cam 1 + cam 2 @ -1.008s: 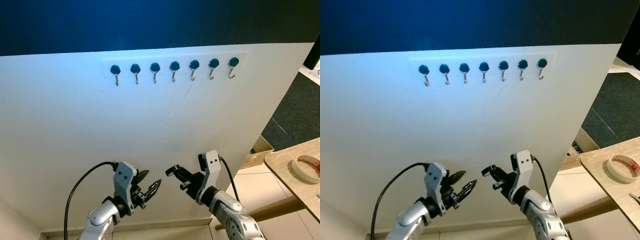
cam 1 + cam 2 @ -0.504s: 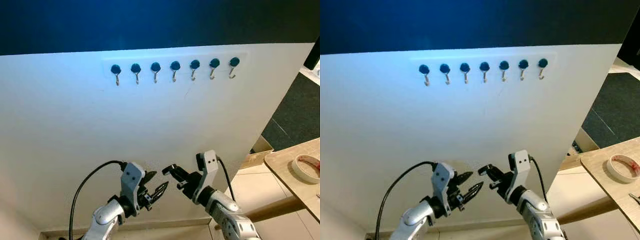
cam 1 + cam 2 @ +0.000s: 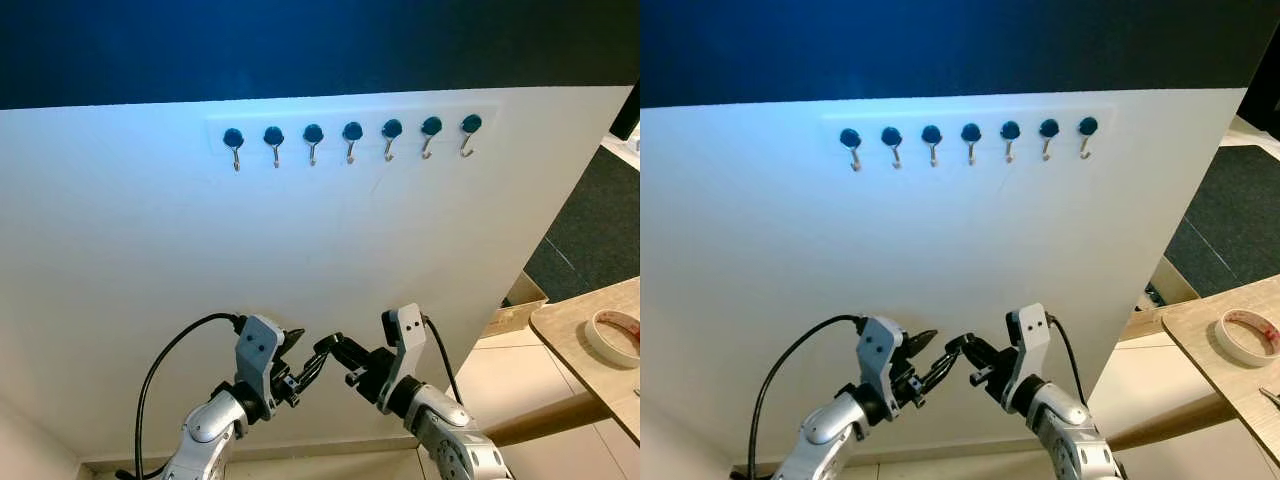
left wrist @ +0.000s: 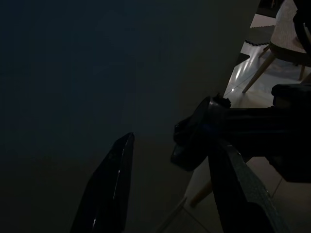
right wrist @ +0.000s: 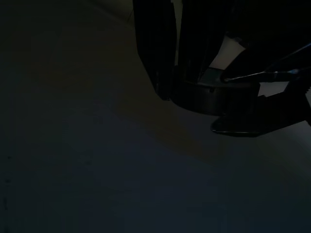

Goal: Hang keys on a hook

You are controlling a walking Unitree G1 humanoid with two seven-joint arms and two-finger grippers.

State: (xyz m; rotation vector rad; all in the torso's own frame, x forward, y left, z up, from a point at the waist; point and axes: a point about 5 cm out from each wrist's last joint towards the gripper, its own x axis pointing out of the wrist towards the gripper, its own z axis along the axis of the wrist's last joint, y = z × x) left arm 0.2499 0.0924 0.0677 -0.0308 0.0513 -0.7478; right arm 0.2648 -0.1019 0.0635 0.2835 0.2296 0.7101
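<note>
Low against the white wall panel point(image 3: 150, 300), well below its row of seven hooks point(image 3: 349, 140), the left gripper point(image 3: 303, 368) and right gripper point(image 3: 335, 349) meet tip to tip. The left gripper's fingers are spread around the right gripper's tip; whether the right gripper is spread or pressed together cannot be told in the dark wrist views. No keys can be made out, possibly hidden between the tips.
</note>
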